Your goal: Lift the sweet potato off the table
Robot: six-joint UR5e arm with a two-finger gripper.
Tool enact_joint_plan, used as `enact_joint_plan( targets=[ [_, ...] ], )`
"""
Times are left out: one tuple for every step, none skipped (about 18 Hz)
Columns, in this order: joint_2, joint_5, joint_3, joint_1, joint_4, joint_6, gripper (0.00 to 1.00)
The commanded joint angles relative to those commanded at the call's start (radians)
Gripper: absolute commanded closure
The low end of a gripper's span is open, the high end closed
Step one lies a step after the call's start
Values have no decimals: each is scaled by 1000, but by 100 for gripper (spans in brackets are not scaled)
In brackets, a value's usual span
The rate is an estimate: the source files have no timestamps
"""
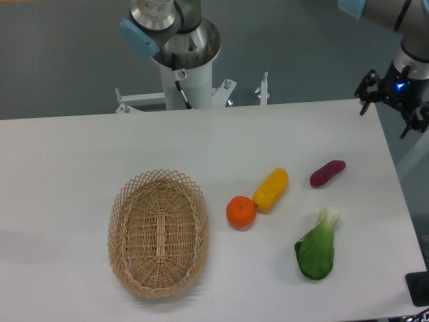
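Note:
The sweet potato (327, 173) is a small reddish-purple oblong lying on the white table (67, 168), towards the right side. My gripper (392, 107) hangs over the table's far right corner, up and to the right of the sweet potato and well apart from it. Its black fingers (365, 88) are spread and hold nothing.
A yellow-orange oblong vegetable (271, 188) touches a round orange fruit (241, 211) left of the sweet potato. A green bok choy (317, 248) lies in front of it. A wicker basket (159, 231) stands centre-left. The arm's base (184, 60) is at the back edge.

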Motion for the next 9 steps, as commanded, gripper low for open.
enact_joint_plan(
  targets=[
    [0, -6, -6, 0, 2, 0, 0],
    [3, -9, -11, 0, 8, 0, 0],
    [3, -9, -11, 0, 11, 0, 0],
    [3, -8, -14, -2, 11, 2, 0],
    [3, -8, -21, -2, 11, 2, 0],
    [5, -8, -35, 0, 14, 2, 0],
    [5, -6, -47, 0, 17, 5, 0],
    [6, -6, -60, -2, 18, 3, 0],
    [3, -6, -66, -2, 21, 3, 0]
  ],
)
